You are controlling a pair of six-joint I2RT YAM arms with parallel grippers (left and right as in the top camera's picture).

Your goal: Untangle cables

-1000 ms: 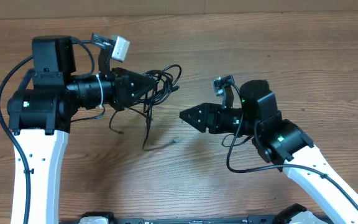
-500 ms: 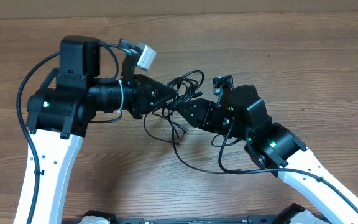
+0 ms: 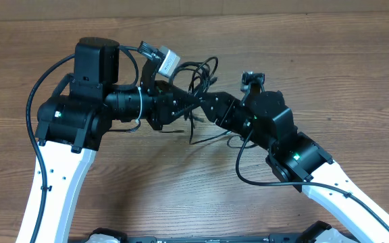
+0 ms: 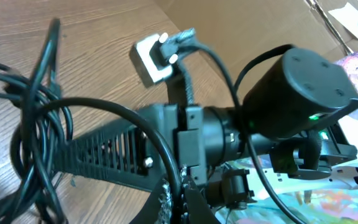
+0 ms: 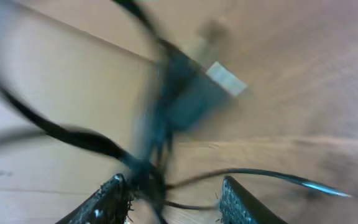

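**A:** How are the two arms posed?

**B:** The left arm (image 3: 80, 118) climbs from the near left edge, bends, and reaches level toward the right. The right arm (image 3: 296, 152) comes up from the near right corner and slants leftward. So the left gripper (image 3: 192, 105) and the right gripper (image 5: 171, 200) meet almost tip to tip above the bench (image 3: 329, 61).

**A:** And the jaws?

**B:** The left jaws are drawn to a point and look clamped on the cables (image 3: 198, 84), though the pinch itself is hidden from above. The right jaws stand apart. The right wrist view is badly blurred, but it shows a dark knot of cord in the gap, close to one side.

**A:** Where is the rest of the bundle?

**B:** Loops stand up just beyond both sets of jaws, on the far side. A few strands hang beneath them and trail in the air above the wood on the near side. In the left wrist view the coils sit right beside the right gripper. I cannot tell whether they touch it.
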